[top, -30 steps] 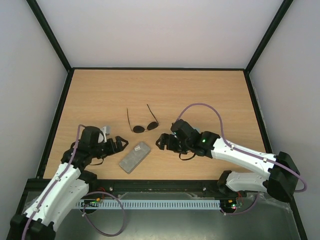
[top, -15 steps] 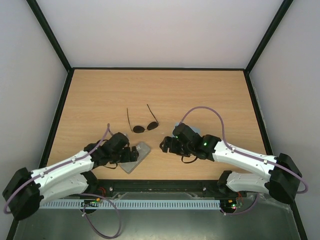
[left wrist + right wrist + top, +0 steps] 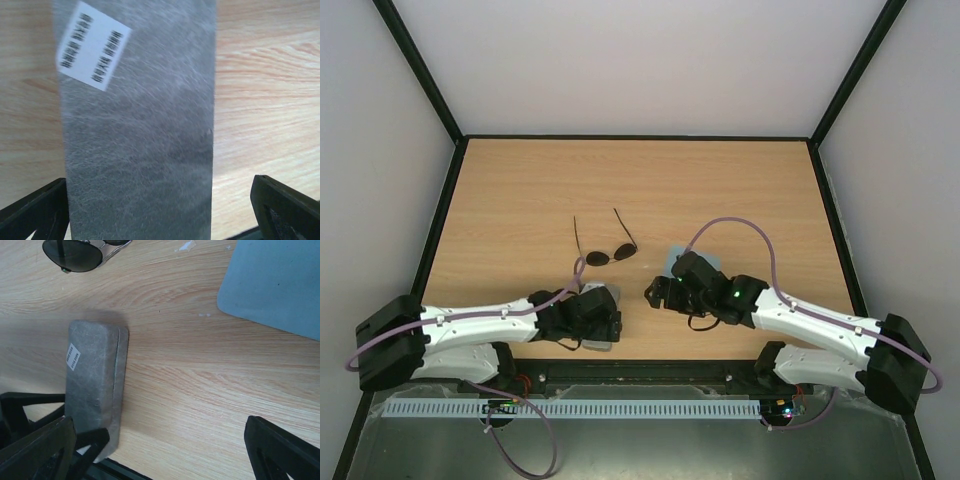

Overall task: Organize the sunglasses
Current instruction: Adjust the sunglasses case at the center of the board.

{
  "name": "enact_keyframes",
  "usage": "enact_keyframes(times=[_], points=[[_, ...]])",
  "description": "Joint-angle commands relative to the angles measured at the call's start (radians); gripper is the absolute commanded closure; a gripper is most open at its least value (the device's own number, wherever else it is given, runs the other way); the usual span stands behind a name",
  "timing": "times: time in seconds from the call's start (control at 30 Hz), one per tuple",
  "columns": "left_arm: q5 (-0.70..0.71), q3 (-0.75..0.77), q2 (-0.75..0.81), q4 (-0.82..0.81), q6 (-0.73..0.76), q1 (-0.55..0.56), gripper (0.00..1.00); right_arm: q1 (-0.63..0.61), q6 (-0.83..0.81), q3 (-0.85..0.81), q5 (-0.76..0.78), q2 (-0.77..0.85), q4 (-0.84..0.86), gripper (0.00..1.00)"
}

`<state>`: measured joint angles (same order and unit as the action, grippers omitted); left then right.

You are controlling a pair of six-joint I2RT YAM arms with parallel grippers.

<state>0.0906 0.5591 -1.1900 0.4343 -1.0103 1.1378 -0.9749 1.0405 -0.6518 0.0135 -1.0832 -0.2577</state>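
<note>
The sunglasses (image 3: 607,253), with round dark lenses and a thin wire frame, lie open on the table's middle; one lens shows at the top of the right wrist view (image 3: 72,255). The grey rectangular case (image 3: 607,296) lies near the front edge. My left gripper (image 3: 599,327) is open and straddles the case's near end. In the left wrist view the case (image 3: 140,125) with its white barcode label fills the space between the fingers (image 3: 285,205). My right gripper (image 3: 654,293) is open and empty, just right of the case (image 3: 95,385), over bare wood.
A flat blue-grey cloth (image 3: 677,256) lies right of the sunglasses, partly under my right arm; it also shows in the right wrist view (image 3: 275,285). The table's black front rail (image 3: 640,368) runs close in front of the case. Black frame edges bound the table.
My left arm has swung right from beside the case until its open gripper is over the case's near end. My right gripper has shifted slightly right and nearer. The sunglasses have not moved.
</note>
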Motion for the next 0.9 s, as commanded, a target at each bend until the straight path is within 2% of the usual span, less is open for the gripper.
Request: enact_keyframes(times=[0.0,0.23,0.33,0.43,0.6,0.87], points=[[-0.001,0.024,-0.011,-0.067,-0.095,0.048,0.01,-0.003,0.006,0.020,0.032,0.021,-0.023,0.07],[0.060,0.067,0.017,-0.071,-0.109,0.054,0.01,-0.004,-0.018,0.005,0.041,-0.005,-0.047,0.09],[0.134,0.077,0.129,0.015,-0.147,0.046,0.01,-0.004,-0.050,-0.033,0.024,-0.050,-0.068,0.18],[0.218,0.103,0.306,0.148,-0.194,0.034,0.01,-0.020,-0.088,-0.092,0.012,-0.122,-0.093,0.22],[0.321,0.207,0.556,0.341,-0.236,-0.021,0.01,-0.108,-0.121,-0.263,0.090,-0.258,-0.188,0.15],[0.401,0.265,0.813,0.385,-0.238,-0.034,0.01,-0.252,-0.116,-0.516,0.201,-0.526,-0.347,0.12]])
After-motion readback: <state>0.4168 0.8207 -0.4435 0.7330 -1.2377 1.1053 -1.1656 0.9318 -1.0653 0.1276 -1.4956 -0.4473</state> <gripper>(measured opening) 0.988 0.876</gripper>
